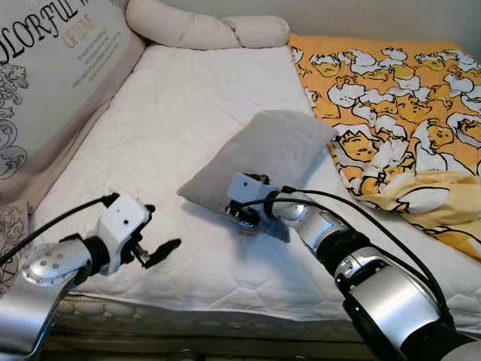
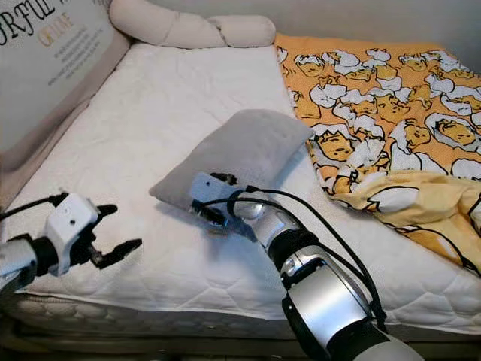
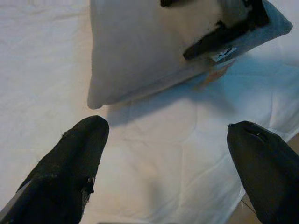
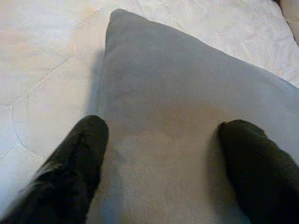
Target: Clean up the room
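grey pillow (image 1: 263, 154) | under right gripper (image 4: 161, 154) | fingers spread

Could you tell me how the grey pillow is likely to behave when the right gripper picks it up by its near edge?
The pillow looks soft and plump, so it will probably sag and fold around the right gripper. Its cover looks matte and fuzzy, so slipping seems unlikely. It probably weighs little for its size and should lift easily off the mattress.

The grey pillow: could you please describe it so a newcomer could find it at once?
On the white mattress, left of the yellow duck blanket, lies the grey pillow. The right claw is at its near corner. It is plain grey, unlike the cream bolster at the bed's head.
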{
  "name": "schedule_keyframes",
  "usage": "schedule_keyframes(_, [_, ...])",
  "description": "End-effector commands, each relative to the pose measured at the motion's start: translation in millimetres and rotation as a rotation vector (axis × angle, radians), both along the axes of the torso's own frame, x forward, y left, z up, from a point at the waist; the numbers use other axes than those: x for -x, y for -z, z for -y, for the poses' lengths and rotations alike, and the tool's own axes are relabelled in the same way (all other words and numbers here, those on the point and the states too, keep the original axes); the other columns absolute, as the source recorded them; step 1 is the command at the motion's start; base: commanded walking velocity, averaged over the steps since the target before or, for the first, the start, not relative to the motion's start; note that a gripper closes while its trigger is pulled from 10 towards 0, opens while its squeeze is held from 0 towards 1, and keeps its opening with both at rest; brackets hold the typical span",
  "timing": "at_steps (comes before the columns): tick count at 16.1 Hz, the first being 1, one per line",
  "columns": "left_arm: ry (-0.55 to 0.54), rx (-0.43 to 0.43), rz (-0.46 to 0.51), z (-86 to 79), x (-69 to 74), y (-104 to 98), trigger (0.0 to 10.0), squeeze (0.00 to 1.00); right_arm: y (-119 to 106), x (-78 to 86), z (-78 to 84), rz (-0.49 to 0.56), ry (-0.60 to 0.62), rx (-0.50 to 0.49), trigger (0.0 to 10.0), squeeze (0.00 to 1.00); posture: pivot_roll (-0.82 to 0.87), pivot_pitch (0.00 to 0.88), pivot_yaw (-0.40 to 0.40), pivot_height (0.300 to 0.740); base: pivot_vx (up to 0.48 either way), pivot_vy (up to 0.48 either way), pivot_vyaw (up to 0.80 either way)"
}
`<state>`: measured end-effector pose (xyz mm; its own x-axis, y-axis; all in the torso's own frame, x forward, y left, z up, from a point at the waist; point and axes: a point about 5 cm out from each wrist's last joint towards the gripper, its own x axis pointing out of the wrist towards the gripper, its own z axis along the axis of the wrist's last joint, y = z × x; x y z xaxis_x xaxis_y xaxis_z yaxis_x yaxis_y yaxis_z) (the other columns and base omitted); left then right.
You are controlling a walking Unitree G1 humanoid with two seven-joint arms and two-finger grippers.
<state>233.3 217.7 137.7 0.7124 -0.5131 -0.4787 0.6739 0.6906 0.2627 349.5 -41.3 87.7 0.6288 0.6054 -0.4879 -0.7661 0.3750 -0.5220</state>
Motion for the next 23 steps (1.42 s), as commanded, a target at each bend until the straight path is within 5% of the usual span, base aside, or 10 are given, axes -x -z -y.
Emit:
schedule_keyframes(1, [-0.008,-0.008,-0.018,-1.5,-3.1,3.3,10.0,0.0,-3.0,-1.2,-2.8,0.023,-0.008,0.02,10.0,1.0,0.09,0.0,0.03,0.74,0.0,0.0,0.0])
schedule_keyframes(4, [-0.002,-0.009,-0.019,0.6,-11.2,3.5,10.0,0.0,3.0,2.9,-3.6,0.024,-0.026,0.05,10.0,1.0,0.08,0.0,0.041,0.74,0.0,0.0,0.0])
schedule_keyframes(6, [0.002,-0.011,-0.012,6.9,-16.2,5.5,10.0,0.0,15.2,5.6,1.3,0.123,-0.03,0.217,10.0,0.0,0.08,0.0,0.039,0.74,0.0,0.0,0.0])
schedule_keyframes(8, [0.004,-0.008,-0.014,8.5,-16.6,6.3,10.0,0.0,18.1,6.1,3.8,0.134,-0.02,0.241,10.0,0.0,0.08,0.0,0.039,0.74,0.0,0.0,0.0])
schedule_keyframes(14, [0.014,-0.033,-0.028,8.0,-19.4,9.6,10.0,0.0,29.3,-1.4,50.8,0.153,0.157,0.412,9.6,0.0,0.08,0.0,0.043,0.74,0.0,0.0,0.0])
schedule_keyframes(15, [0.019,-0.035,-0.028,8.4,-19.6,9.9,10.0,0.0,29.0,-2.4,55.4,0.155,0.177,0.416,5.8,0.0,0.08,0.0,0.043,0.74,0.0,0.0,0.0])
schedule_keyframes(16, [0.019,-0.035,-0.027,8.9,-20.3,9.9,10.0,0.0,30.3,-1.8,58.0,0.138,0.19,0.408,0.0,0.0,0.08,0.0,0.043,0.74,0.0,0.0,0.0])
schedule_keyframes(23, [0.019,-0.032,-0.026,9.3,-20.2,10.5,10.0,0.0,34.7,0.7,64.0,0.081,0.242,0.337,0.0,0.0,0.08,0.0,0.041,0.74,0.0,0.0,0.0])
